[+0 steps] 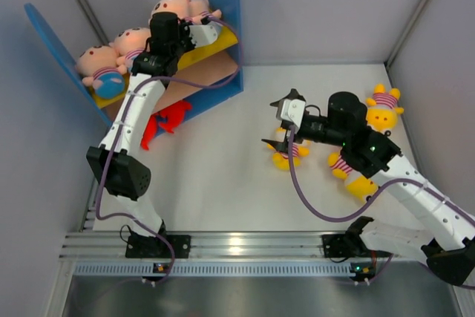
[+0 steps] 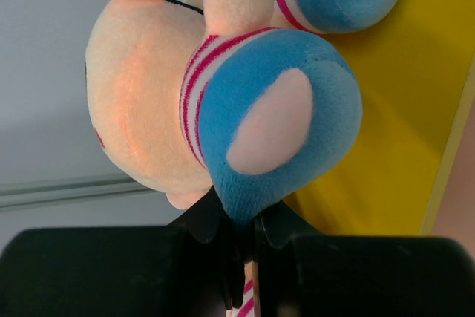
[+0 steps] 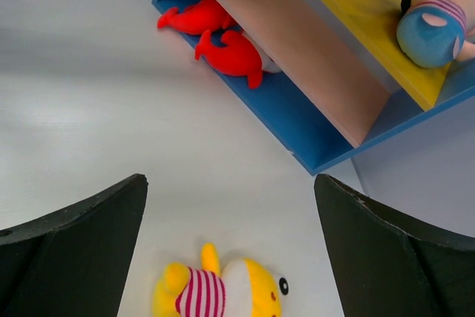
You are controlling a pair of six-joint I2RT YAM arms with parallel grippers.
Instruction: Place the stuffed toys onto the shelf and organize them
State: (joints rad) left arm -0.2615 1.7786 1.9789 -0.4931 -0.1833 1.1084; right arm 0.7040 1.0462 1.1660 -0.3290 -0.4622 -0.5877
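- Pinching the blue bottom of a pink-faced doll (image 2: 260,109) between the narrow jaws of my left end effector (image 2: 241,222), at the yellow upper board (image 2: 401,131) of the shelf (image 1: 223,5).
- Right end effector (image 3: 230,213) hangs wide open and empty above a yellow toy (image 3: 223,291) on the table (image 3: 89,109).
- Next, I judge: seat the doll upright and let go, then lower the right end effector squarely over the yellow toy.

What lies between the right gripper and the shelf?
Only bare table between the right gripper and the shelf, shown in the right wrist view.

Four pink dolls (image 1: 100,63), three yellow creatures (image 1: 384,111), two red monsters (image 1: 175,115)
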